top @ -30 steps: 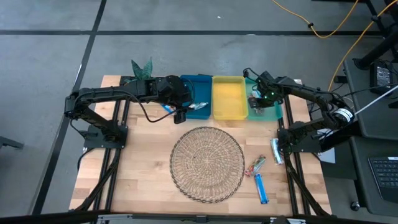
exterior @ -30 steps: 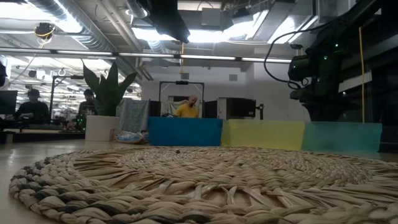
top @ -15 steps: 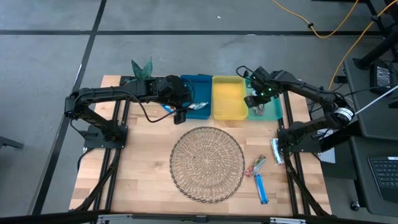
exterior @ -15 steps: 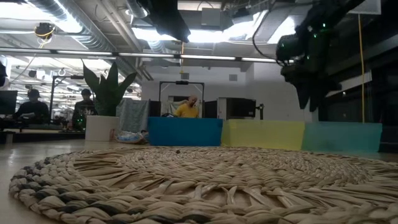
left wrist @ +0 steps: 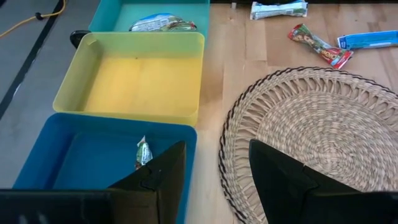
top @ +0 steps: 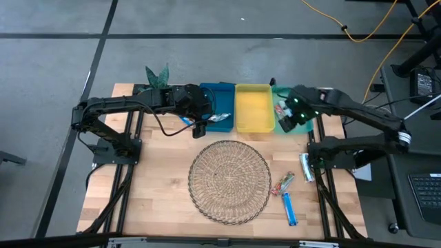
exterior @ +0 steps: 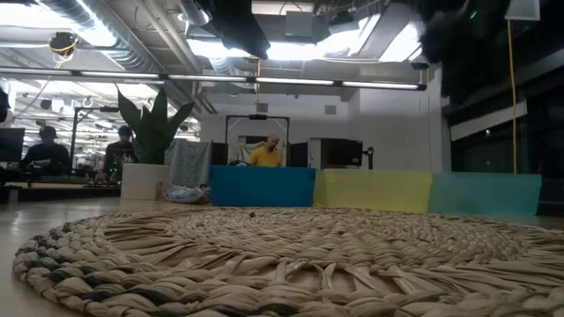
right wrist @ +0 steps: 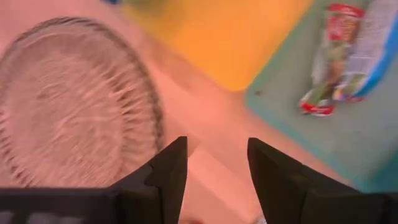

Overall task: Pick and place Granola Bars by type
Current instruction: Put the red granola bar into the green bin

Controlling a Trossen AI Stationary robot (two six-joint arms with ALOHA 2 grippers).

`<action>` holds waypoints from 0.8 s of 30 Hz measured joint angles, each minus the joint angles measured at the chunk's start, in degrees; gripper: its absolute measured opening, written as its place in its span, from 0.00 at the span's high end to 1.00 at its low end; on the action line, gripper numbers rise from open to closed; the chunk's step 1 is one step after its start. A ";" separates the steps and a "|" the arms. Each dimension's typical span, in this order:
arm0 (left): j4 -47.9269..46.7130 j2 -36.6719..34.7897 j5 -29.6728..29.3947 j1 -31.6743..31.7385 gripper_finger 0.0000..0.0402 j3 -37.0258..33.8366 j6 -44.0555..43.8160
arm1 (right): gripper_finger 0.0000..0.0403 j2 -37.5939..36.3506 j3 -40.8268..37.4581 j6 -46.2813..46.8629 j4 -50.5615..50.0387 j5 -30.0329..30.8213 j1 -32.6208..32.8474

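Right gripper [top: 284, 124] is swinging back off the teal tray [top: 302, 127] toward the table, fingers apart and empty, so a red-green bar [right wrist: 328, 68] is now lying in that tray. Left gripper [top: 200, 128] is waiting at the blue tray [left wrist: 74, 162], fingers apart. Three Granola Bars [top: 290, 209] are remaining beside the wicker mat [top: 229, 180]. No wrapper lettering is readable.

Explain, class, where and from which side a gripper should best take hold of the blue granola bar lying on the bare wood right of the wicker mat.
The blue granola bar lies flat on the table, long and narrow. Probably best to come straight down and pinch across its narrow width at mid-length. The red-green bar sits near its upper end, so stay toward the middle.
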 joint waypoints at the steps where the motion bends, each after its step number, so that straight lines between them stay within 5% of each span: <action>1: 0.00 0.00 0.00 -0.01 0.57 0.00 0.06 | 0.58 -1.42 0.00 0.91 -0.28 -0.23 1.86; 9: 0.00 0.00 0.00 -0.01 0.57 0.00 0.15 | 0.58 -8.63 0.00 1.13 1.37 -7.87 18.27; 24: 0.00 0.01 -0.74 0.07 0.57 0.00 0.17 | 0.58 -6.54 0.00 -5.59 3.76 -4.12 42.74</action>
